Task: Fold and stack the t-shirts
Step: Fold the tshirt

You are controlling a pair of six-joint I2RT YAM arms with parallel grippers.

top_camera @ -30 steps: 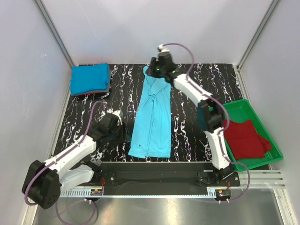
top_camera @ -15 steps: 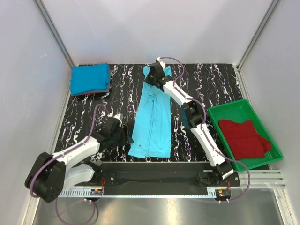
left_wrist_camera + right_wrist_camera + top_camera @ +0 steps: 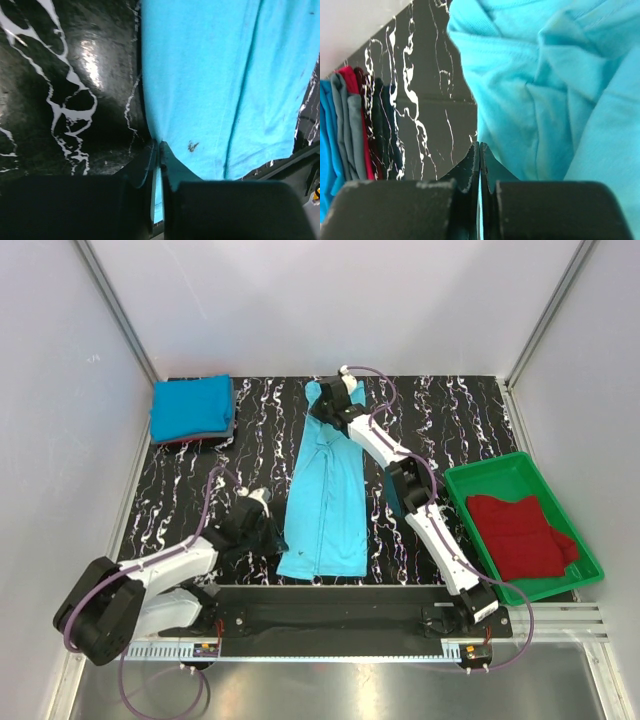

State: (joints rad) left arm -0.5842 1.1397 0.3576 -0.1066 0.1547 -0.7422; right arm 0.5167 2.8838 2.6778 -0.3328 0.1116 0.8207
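- Left hand is pinched shut on the turquoise shirt at its 7 o'clock corner.
- Right hand is clamped shut on the same shirt's edge at 12 o'clock.
- The shirt is laid lengthwise along the middle of the surface.
- Folded shirts are stacked at 10 o'clock.
- A red shirt is laid in the tray at 4 o'clock.

Tally, as we count it:
- table: one.
- light turquoise t-shirt, centre of frame: one.
- folded stack of t-shirts, upper left, deeper blue on top: one; we cannot number its layers.
- green tray, right of frame: one.
- dark red t-shirt in it: one.
- Arms: two, left arm and right arm.
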